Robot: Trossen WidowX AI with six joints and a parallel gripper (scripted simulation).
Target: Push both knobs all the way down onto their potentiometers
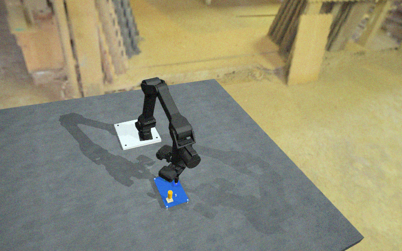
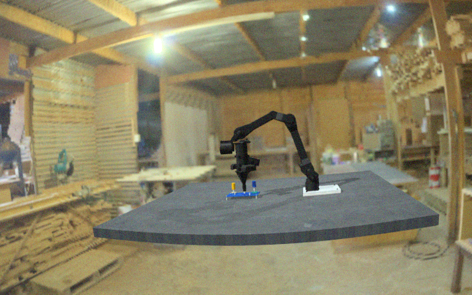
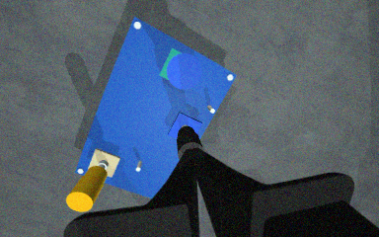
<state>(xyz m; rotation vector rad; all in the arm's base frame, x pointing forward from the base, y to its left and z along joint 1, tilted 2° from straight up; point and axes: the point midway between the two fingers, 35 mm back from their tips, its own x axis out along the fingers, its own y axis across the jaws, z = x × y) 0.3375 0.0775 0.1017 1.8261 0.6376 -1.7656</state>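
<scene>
Hand shut, on black knob

Black two-finger hand [image 1: 177, 177] [image 2: 244, 180] [image 3: 192, 154] fully closed, nothing gripped — tips at the black cylindrical knob [image 3: 188, 138]. Blue rectangular circuit board [image 1: 175, 193] [image 2: 238, 195] [image 3: 130, 109] on the grey surface [image 1: 97, 189] [image 2: 278, 212] [image 3: 306, 99] — yellow cylindrical knob [image 1: 169, 194] [image 2: 233, 185] [image 3: 89, 188] near one corner.

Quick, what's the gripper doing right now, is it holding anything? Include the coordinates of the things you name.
Gripper [image 1: 177, 178] [image 2: 244, 180] [image 3: 192, 154]: closed, holding nothing, tips down at the black knob [image 3: 187, 135].

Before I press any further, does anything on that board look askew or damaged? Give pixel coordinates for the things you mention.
Yes: in the wrist view, the yellow knob [image 1: 169, 194] [image 2: 233, 186] [image 3: 87, 190] stands proud of its cream potentiometer [image 1: 169, 200] [image 3: 112, 164], bare shaft showing between. That fits a knob not pushed down. I see no clear damage.
</scene>
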